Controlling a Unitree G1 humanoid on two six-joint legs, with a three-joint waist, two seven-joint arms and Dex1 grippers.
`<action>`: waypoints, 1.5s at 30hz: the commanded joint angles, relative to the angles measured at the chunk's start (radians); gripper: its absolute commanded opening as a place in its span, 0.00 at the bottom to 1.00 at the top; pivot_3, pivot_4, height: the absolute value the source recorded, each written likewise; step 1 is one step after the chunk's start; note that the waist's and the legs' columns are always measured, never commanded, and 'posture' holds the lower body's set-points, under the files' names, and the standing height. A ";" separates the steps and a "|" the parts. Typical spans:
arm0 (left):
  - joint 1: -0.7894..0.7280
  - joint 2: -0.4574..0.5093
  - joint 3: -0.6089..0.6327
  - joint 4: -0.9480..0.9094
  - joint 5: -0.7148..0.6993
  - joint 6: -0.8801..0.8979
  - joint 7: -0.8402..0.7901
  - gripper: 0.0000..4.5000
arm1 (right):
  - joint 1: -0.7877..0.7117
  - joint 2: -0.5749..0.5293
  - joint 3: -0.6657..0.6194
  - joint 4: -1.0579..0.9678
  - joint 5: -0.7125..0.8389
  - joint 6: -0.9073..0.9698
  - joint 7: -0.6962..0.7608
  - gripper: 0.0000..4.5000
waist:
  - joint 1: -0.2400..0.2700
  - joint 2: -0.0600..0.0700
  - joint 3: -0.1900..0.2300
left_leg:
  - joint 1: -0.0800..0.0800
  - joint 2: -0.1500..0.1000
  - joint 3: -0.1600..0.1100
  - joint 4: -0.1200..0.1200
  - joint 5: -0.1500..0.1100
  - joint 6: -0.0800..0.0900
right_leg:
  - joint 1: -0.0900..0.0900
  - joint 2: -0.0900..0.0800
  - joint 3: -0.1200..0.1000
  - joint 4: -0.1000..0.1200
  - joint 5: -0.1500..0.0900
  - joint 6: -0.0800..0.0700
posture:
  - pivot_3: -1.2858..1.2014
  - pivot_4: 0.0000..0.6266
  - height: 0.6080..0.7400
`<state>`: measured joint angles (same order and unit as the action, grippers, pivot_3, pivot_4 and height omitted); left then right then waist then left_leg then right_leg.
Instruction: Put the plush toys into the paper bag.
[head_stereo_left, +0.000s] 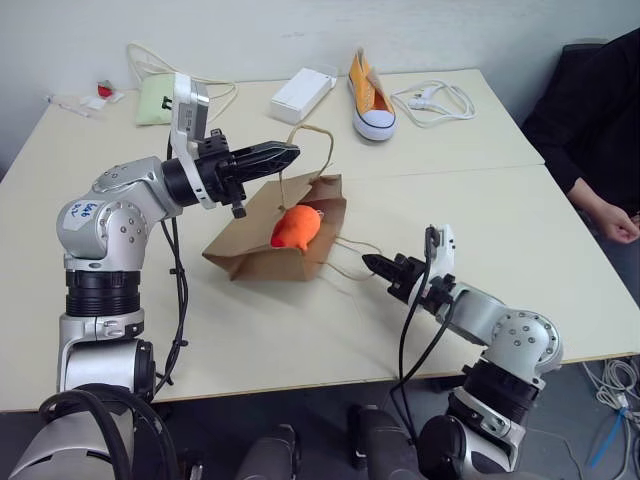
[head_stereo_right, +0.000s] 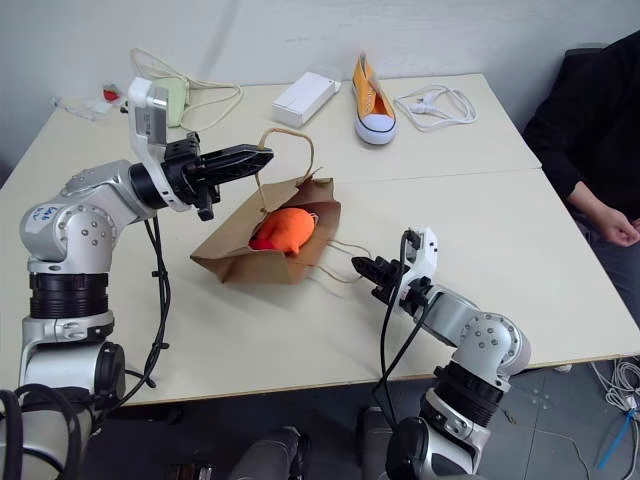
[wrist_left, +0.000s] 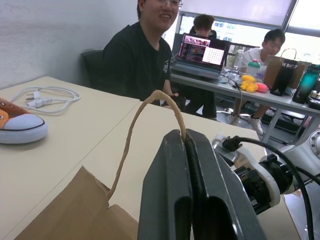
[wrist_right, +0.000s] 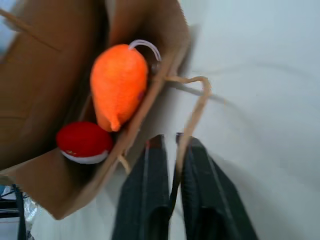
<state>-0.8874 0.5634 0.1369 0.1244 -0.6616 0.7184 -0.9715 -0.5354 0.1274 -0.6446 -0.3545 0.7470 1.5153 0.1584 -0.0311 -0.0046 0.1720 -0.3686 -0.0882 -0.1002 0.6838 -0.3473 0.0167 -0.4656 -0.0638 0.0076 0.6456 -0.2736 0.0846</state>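
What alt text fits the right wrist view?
The right gripper is shut on one cord handle of the paper bag, whose mouth faces the camera. Inside lie the orange plush and the red-and-white ball, touching.

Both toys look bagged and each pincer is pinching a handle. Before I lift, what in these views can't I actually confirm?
- Red-and-white ball: head views hide part of it behind the orange toy and the paper bag wall.
- Right pincer on the lower handle: the wrist view is blurred, and in the head view the cord at the tips is too thin to see.
- Left pincer on the upper handle: the fingers hide how deep the cord sits.
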 joint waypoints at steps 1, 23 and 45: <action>-0.017 -0.007 0.006 -0.012 0.002 -0.028 0.001 0.00 | -0.048 -0.029 -0.044 -0.072 0.109 0.030 0.022 0.00 | 0.000 0.000 0.000 | 0.000 0.000 0.000 0.000 0.000 0.000 | 0.000 0.000 0.000 0.000 0.000 0.000 | 0.52 0.24 1.00; -0.037 -0.230 -0.026 0.145 0.162 -0.259 0.191 0.12 | -0.207 -0.408 0.146 -0.159 0.175 -0.280 0.004 0.04 | 0.004 0.000 0.000 | -0.001 -0.002 0.001 0.000 0.001 0.002 | 0.000 -0.003 0.000 -0.001 0.000 0.000 | 0.52 0.24 1.00; 0.227 -0.113 -0.064 -0.104 0.080 -0.136 0.100 1.00 | 0.211 -0.803 0.391 -0.249 0.218 -0.515 0.042 0.29 | 0.040 0.000 0.000 | 0.000 -0.002 0.002 0.001 0.002 0.003 | 0.004 -0.003 0.001 -0.008 0.001 0.002 | 0.52 0.24 1.00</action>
<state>-0.6295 0.4706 0.0828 0.0255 -0.5670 0.5884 -0.8816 -0.3029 -0.6914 -0.3258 -0.6109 1.0496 1.0797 0.1767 0.0084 -0.0051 0.1719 -0.3684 -0.0905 -0.0986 0.6849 -0.3458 0.0200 -0.4619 -0.0669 0.0081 0.6373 -0.2724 0.0868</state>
